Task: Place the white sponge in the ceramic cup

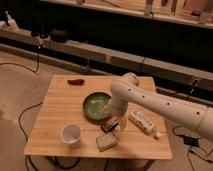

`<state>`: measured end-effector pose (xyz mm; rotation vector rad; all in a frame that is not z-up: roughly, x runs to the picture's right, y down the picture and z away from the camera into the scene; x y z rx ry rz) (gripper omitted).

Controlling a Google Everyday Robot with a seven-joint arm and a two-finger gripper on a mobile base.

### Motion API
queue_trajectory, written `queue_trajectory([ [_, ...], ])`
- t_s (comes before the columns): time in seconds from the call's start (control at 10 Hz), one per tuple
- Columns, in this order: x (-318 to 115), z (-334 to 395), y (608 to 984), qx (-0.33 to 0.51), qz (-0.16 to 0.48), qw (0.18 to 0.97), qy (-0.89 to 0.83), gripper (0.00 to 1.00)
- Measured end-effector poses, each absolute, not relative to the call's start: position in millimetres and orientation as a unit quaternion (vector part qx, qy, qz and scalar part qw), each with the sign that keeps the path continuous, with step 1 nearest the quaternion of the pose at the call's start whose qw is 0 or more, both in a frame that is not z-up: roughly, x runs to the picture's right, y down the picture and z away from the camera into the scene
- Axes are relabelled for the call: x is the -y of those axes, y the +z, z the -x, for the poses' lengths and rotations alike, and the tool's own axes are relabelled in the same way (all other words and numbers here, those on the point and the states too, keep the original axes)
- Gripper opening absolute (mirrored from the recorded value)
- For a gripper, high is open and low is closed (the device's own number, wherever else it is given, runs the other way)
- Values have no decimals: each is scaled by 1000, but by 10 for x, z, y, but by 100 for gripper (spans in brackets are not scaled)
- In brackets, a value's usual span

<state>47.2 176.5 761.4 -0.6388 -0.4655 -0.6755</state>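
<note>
my gripper (117,123) hangs over dark brown bar (107,126), beside flat off-white sponge (106,142) | grip: cannot tell | I should centre on sponge, clear of bar | goal: small white ceramic cup (71,133)

One gripper (116,125) hangs low over one wooden table (60,107). Six things lie around it:

- one green bowl (95,106) just beyond it
- one dark brown bar (108,125) just beside it
- one white sponge (106,142) near, on the camera side
- one ceramic cup (71,134) further off, to the view's left
- one white bottle-like packet (142,122) on the opposite side
- one reddish object (76,81) well apart
</note>
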Motion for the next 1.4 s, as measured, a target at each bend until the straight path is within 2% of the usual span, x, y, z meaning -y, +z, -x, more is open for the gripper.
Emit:
queue_trajectory([
  [0.6, -1794, -396, 7608, 238, 303, 862, -329, 80],
  [0.9, -2039, -219, 7571, 302, 305, 832, -352, 80],
  [1.4, -2435, -390, 7383, 312, 362, 796, -373, 80],
])
